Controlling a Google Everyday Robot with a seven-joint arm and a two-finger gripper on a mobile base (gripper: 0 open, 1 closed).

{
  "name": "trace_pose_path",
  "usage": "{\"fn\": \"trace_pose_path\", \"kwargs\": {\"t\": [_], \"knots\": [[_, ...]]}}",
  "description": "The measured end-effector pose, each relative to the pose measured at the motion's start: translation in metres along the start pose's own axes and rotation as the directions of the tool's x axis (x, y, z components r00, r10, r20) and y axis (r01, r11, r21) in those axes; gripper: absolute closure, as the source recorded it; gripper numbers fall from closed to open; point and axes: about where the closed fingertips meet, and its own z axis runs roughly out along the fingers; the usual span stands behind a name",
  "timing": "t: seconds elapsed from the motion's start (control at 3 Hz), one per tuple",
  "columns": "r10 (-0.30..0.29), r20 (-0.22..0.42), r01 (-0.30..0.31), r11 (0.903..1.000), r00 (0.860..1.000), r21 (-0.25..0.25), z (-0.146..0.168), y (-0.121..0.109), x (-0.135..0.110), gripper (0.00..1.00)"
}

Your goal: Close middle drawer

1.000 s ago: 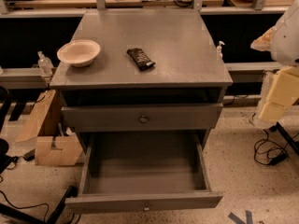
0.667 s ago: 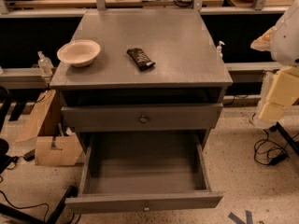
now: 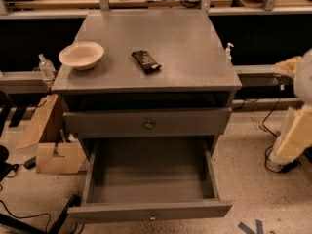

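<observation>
Bowl (image 3: 81, 55), bar (image 3: 146, 61) on cabinet (image 3: 195, 48); claw (image 3: 292, 139) right

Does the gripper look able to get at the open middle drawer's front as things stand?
Probably yes: the gripper hangs right of the cabinet, and nothing stands between it and the front of the middle drawer.

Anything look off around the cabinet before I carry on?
The middle drawer is pulled far out and empty, while the drawer above it sits partly open. The bowl and dark wrapped bar lie tidy on top; nothing spilled. The pincer is partly in view; its pale fingers show at right.
</observation>
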Motion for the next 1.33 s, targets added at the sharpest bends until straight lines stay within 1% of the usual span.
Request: {"fn": "trace_pose_path", "kwargs": {"t": [0.33,0.67,1.0,1.33], "knots": [[0.022,0.040,-0.023,0.9993,0.999,0.030,0.035,0.042,0.041,0.00],[0.035,0.075,-0.036,0.9994,0.997,0.003,0.100,0.079,0.078,0.15],[0.081,0.106,-0.079,0.9966,0.991,-0.022,0.176,0.102,0.112,0.38],[0.147,0.140,-0.139,0.9879,0.979,-0.070,0.246,0.120,0.135,0.69]]}}
